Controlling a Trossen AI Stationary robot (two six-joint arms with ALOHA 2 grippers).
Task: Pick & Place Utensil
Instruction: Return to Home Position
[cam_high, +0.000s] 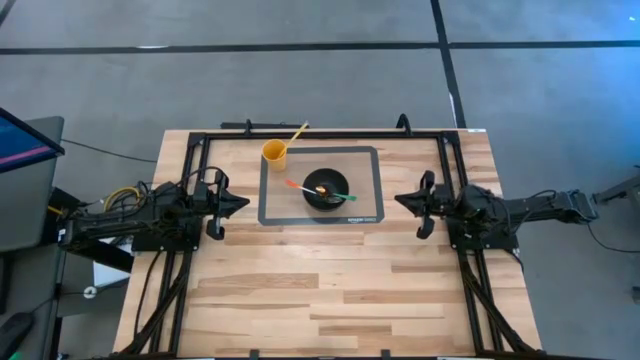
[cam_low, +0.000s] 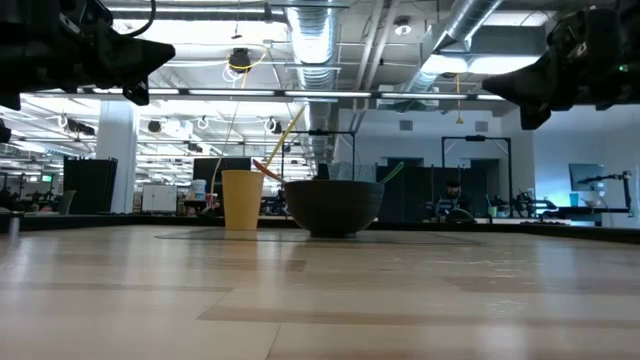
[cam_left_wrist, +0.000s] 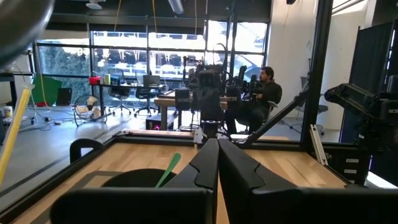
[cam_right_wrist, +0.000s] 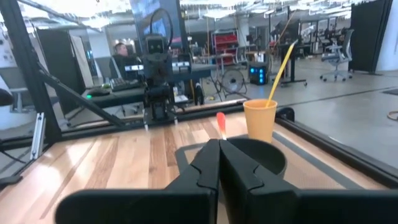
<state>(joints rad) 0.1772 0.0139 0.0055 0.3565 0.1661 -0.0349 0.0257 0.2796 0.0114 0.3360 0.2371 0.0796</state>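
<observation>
Black bowl (cam_high: 326, 188) sits between tools: left gripper (cam_high: 240, 203) one side, right gripper (cam_high: 402, 200) opposite. Both clenched on nothing, well apart from bowl. Yellow cup (cam_high: 274, 152) nearer left arm — no reach needed, imo.

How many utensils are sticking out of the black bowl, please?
2: a red one over the bowl rim on the side nearer the cup, and a green one over the opposite rim. Others may lie hidden inside.

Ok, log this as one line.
left end effector: shut, left of mat; right end effector: shut, right of mat; straw: in yellow cup; green spoon: in bowl
</observation>
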